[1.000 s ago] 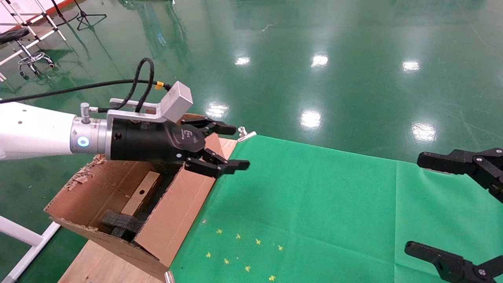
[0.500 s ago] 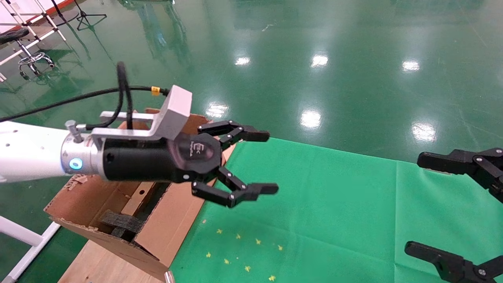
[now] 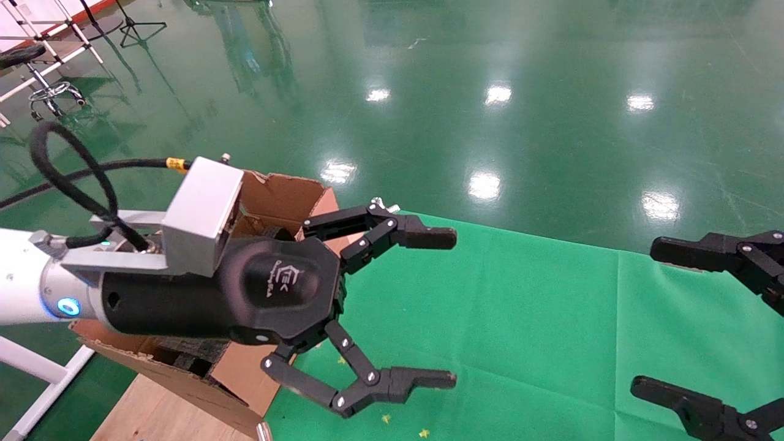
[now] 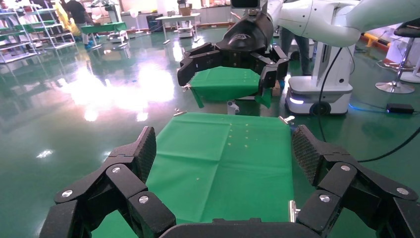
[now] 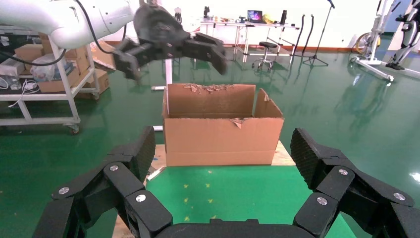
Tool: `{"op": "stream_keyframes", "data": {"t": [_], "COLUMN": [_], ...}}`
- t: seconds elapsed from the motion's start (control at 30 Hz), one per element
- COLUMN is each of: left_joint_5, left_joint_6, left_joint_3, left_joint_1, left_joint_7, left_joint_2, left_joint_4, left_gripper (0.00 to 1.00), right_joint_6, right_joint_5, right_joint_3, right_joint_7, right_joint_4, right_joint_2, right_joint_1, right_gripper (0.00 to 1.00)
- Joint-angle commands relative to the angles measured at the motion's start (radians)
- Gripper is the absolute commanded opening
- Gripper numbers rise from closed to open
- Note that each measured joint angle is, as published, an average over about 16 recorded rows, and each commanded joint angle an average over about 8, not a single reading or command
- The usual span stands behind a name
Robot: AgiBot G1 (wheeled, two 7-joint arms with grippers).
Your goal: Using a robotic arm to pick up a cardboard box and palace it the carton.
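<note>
The left gripper (image 3: 450, 309) gapes wide and empty at centre frame beside the carton (image 3: 278, 196); the cardboard box is visible behind that gripper; the right gripper (image 3: 643, 318) waits open at right.

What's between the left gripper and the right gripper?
Only bare green cloth. In the head view, left gripper, open and empty, hangs beside the carton; right gripper is open at the cloth's other edge.
</note>
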Motion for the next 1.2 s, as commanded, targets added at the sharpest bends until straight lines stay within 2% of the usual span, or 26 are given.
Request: {"op": "stream_keyframes", "data": {"t": [0.03,1.2], "left_joint_5": [-0.016,0.0], "left_joint_6": [0.005,-0.001], "left_joint_3": [-0.019,0.0], "left_joint_1": [0.02,0.0], "left_joint_7": [0.005,0.001], "left_joint_2": [0.0,0.0], "left_joint_4": [-0.021,0.0], "left_gripper": [1.0,1.0], "right_joint_6": [0.0,0.0], "right_joint_5": [0.0,0.0], "right_joint_3": [0.0,0.0], "right_joint_7": [0.0,0.0], "right_joint_4": [0.0,0.0], "right_joint_2": [0.0,0.0], "right_joint_1": [0.0,0.0], "right_gripper": [1.0,1.0]}}
